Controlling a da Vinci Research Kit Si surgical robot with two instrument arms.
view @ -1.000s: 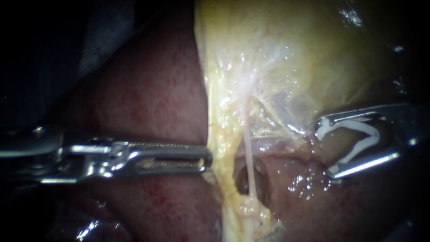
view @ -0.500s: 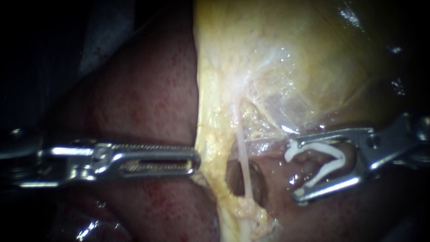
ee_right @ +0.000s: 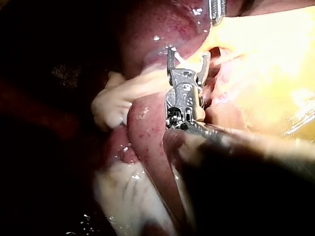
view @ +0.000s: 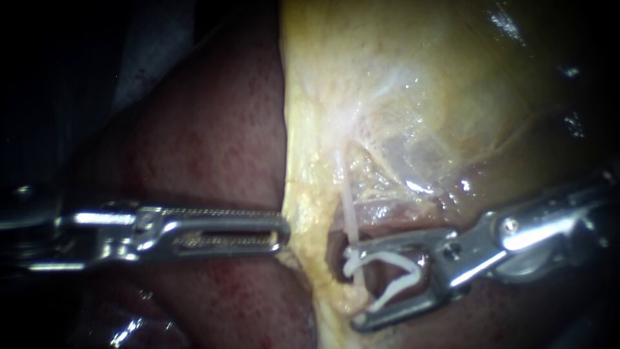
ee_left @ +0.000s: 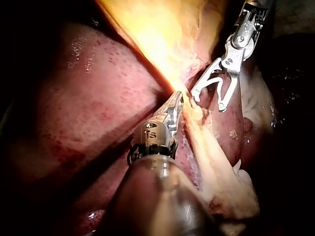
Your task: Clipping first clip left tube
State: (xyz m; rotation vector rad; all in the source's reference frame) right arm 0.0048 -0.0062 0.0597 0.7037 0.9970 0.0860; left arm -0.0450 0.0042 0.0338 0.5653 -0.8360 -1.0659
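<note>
A thin pale tube (view: 349,213) runs down from the yellow gallbladder (view: 420,77) across a dark opening in the tissue. My right instrument (view: 352,284) comes in from the right. Its jaws stand wide apart and carry an open white clip (view: 387,268). The tube crosses the mouth of the clip near the jaw tips. My left instrument (view: 284,232) lies level from the left, its jaws shut on the yellow tissue edge (view: 297,213) beside the tube. In the left wrist view my left instrument (ee_left: 177,101) meets that edge, with my right instrument (ee_left: 208,101) just beyond it.
Dark red liver (view: 206,142) fills the left and lower parts of the endoscope view. In the right wrist view my right instrument (ee_right: 188,53) points at the pale tissue strand (ee_right: 123,96), with liver (ee_right: 152,132) beneath its shaft.
My right instrument has moved left and down, bringing the open clip from well right of the tube to around it. My left instrument drew the tissue edge slightly left, then held still.
</note>
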